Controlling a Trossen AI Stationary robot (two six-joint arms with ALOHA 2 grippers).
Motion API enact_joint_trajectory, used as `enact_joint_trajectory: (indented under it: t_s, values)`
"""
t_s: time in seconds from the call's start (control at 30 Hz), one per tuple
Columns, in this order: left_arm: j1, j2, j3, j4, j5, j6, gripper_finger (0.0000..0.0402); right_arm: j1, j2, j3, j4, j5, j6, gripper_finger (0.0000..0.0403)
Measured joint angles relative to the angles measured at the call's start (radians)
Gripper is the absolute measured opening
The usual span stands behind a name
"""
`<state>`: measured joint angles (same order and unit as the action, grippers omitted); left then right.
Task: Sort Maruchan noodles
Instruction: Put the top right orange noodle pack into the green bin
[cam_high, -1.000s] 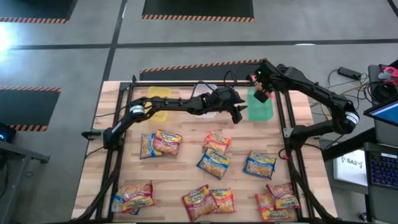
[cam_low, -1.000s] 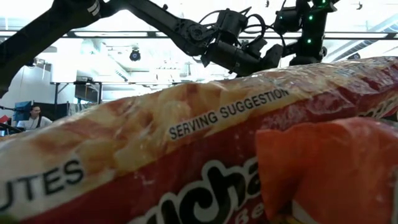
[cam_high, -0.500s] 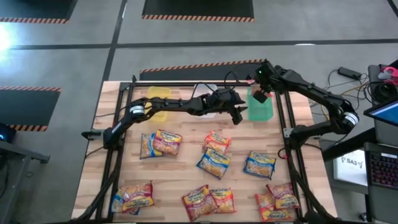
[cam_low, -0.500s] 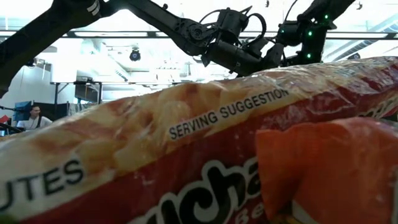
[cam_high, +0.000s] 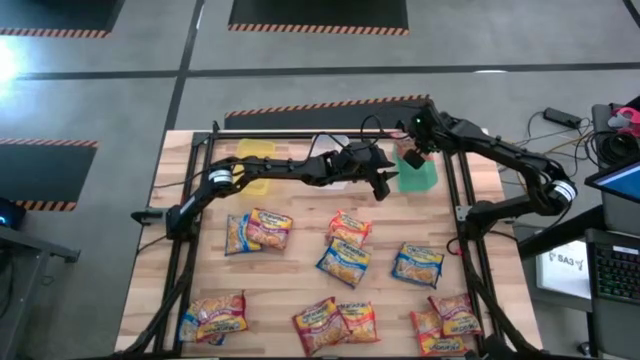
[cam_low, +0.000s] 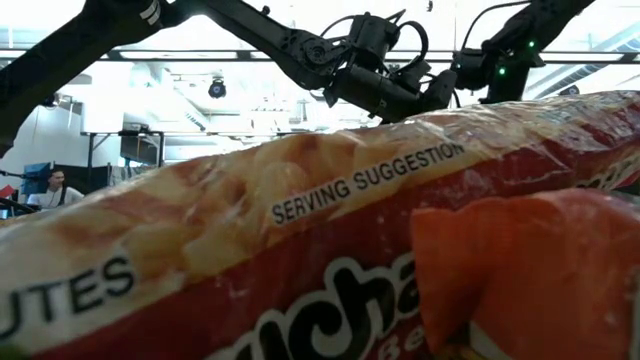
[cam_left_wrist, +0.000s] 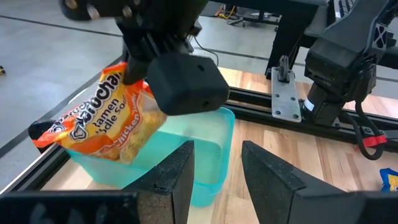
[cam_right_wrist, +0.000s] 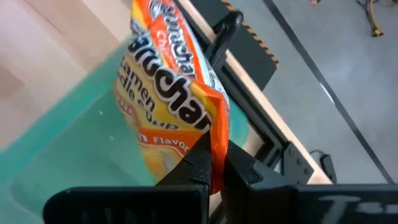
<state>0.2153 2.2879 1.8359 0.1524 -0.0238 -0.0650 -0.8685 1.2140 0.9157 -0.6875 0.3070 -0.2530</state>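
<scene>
We see a grey concrete floor (cam_high: 300, 60) with striped hazard-tape markings around a pale wooden table (cam_high: 300, 250), framed by black rails (cam_high: 455, 200). Desks with screens and cables stand to the right, and in the low view a bright workshop lies beyond, with a person (cam_low: 55, 188) seated at far left.

3 bins line the table's far edge: a yellow bin (cam_high: 257, 160) at left, a clear bin (cam_high: 325, 148) in the middle and a green bin (cam_high: 420, 172) at right.

The left arm stretches across the far side, its left end effector (cam_high: 381, 186) hanging just left of the green bin, fingers (cam_left_wrist: 177, 177) partly spread and empty. The right end effector (cam_high: 412, 154) hovers over the green bin, fingers (cam_right_wrist: 202, 165) pressed together, pinching an orange packet (cam_right_wrist: 171, 112) by its edge. The packet dangles above the bin's opening.

Other Maruchan noodles (cam_high: 345, 260) lie scattered across the near half of the table: 2 at left centre, 2 in the middle, 1 blue-and-yellow packet (cam_high: 417, 264) right of them, and more along the near edge. A red packet (cam_low: 300, 250) fills the low view, right against the lens.

Compared with 1 second ago, the right end effector has shifted slightly left over the bin with its packet, the left arm has stayed put, and the packets on the table have not moved.
</scene>
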Motion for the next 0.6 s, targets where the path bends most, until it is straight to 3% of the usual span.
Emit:
enact_joint_trajectory:
  t_s: [0.33, 0.6]
  values:
    - [0.000, 0.000, 0.000, 0.000, 0.000, 0.000, 0.0118, -0.009, 0.000, -0.038, 0.042, 0.007, 0.018, 0.0012]
    - [0.000, 0.000, 0.000, 0.000, 0.000, 0.000, 0.0118, -0.017, 0.000, -0.031, 0.045, 0.015, 0.025, 0.0077]
